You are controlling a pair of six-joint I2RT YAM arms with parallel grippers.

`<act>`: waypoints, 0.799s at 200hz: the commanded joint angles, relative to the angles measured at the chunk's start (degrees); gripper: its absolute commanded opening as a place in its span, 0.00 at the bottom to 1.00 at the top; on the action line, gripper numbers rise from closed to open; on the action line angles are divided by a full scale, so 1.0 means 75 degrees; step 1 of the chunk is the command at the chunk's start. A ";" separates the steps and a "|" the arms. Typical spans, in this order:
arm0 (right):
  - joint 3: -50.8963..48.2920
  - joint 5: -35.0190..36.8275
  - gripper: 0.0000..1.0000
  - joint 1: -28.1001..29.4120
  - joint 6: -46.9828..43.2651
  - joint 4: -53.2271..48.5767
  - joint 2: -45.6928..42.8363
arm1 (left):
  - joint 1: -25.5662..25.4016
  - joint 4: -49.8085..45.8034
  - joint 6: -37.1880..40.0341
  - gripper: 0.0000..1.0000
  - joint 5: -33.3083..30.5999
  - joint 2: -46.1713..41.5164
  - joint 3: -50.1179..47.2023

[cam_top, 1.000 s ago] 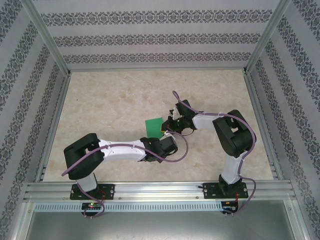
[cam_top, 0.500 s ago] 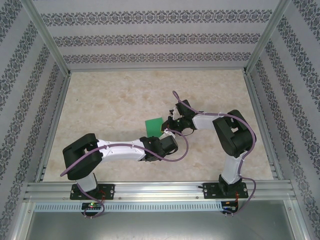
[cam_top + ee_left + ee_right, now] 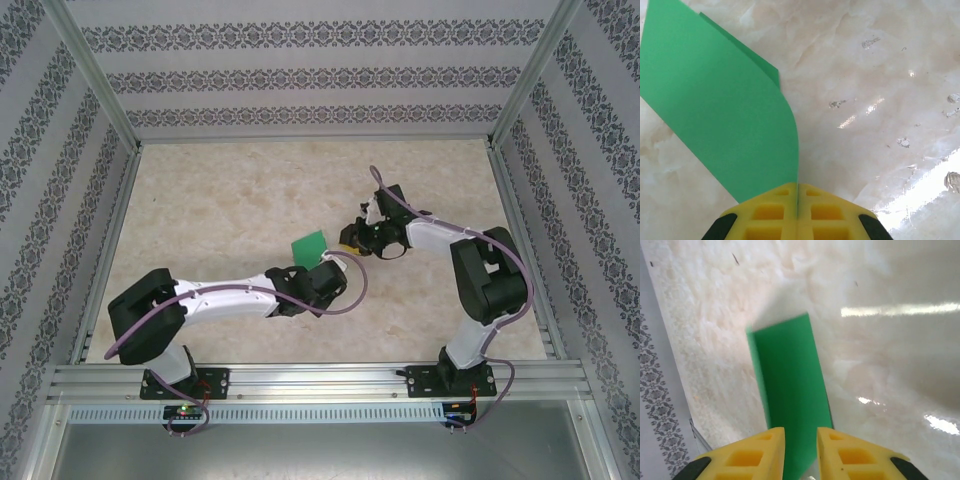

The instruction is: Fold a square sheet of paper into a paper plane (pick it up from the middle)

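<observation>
Task item: the green sheet of paper (image 3: 309,246) is sitting near the middle of the table (image 3: 220,200), between the two gripper tips, and is lifting clear of the surface at its held end.
Paper form: in the left wrist view the sheet (image 3: 725,115) is curving upward, with a second green layer showing behind its upper edge.
Left gripper: the left gripper (image 3: 797,187) is clenching the sheet's near corner, yellow pads (image 3: 770,215) pressing together with the paper pinched in the seam; from above it (image 3: 325,266) is reaching in from the lower left.
Right gripper: the right gripper (image 3: 801,432) is standing released, a clear gap showing between its yellow fingers (image 3: 760,450); the sheet (image 3: 787,385) is running through that gap's line of sight, apart from both fingers. From above it (image 3: 348,243) is sitting just beside the sheet's right edge.
Surface: the table is showing a pale marbled, glossy finish, catching light reflections.
Room: patterned wallpaper panels (image 3: 300,75) are enclosing three sides; an aluminium rail (image 3: 300,380) is carrying both arm bases.
</observation>
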 commanded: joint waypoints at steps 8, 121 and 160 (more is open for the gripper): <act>0.0805 -0.0055 0.16 0.0240 -0.0566 -0.0344 0.0271 | 0.0275 0.0444 0.0157 0.00 0.0968 -0.0182 -0.0217; 0.2799 0.0213 0.11 0.1278 -0.1947 -0.1863 0.2651 | 0.1258 0.0643 0.0466 0.00 0.2997 -0.0534 -0.0722; 0.2902 0.0720 0.10 0.1367 -0.2416 -0.2320 0.2965 | 0.1723 0.0635 0.0597 0.00 0.3404 -0.0497 -0.0756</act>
